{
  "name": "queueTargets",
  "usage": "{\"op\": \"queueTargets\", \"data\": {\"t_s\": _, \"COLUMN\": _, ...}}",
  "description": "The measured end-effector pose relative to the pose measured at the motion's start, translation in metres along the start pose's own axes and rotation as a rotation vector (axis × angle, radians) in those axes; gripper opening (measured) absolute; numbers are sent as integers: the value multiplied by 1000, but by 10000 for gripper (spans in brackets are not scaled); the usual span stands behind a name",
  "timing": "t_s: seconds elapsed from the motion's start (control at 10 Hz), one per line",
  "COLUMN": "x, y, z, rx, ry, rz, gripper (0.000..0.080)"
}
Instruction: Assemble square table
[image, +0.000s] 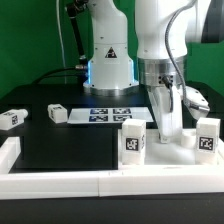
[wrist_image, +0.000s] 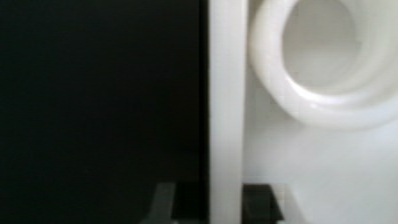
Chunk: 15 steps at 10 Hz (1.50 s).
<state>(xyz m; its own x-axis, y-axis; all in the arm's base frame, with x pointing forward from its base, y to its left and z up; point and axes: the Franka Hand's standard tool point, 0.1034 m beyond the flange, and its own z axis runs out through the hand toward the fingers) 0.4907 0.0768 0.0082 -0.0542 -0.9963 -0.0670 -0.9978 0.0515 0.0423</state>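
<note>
White plastic slab (image: 165, 152) of the square table, flat on the black table (image: 60, 145) toward the exterior view's right, two upright legs at its corners. Directly beneath the gripper (image: 168, 128), no sideways offset. Raised rim (wrist_image: 222, 100) running lengthwise between the fingertips, corner hole (wrist_image: 329, 60) alongside. Jaws together, clamped on that rim. Loose legs (image: 57, 113) well apart, toward the exterior view's left.

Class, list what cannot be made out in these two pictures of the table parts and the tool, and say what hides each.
- Exterior view: where the tool meets the table slab; white on white, blurred.
- Exterior view: tag patterns on the loose legs; too small.
- Wrist view: part of the slab's hole; cut off by the frame edge.
- Wrist view: the fingertips; cut off by the frame edge, out of focus.
</note>
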Motion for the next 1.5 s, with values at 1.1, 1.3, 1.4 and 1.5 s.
{"op": "queueTargets", "data": {"t_s": 1.1, "x": 80, "y": 23, "z": -6, "rx": 78, "ry": 111, "rz": -738, "gripper": 63}}
{"op": "queueTargets", "data": {"t_s": 1.3, "x": 119, "y": 16, "z": -10, "rx": 75, "ry": 116, "rz": -937, "gripper": 63}}
{"op": "queueTargets", "data": {"t_s": 1.4, "x": 122, "y": 13, "z": -11, "rx": 73, "ry": 121, "rz": -991, "gripper": 63}}
{"op": "queueTargets", "data": {"t_s": 1.5, "x": 117, "y": 12, "z": -11, "rx": 65, "ry": 126, "rz": -1048, "gripper": 63}}
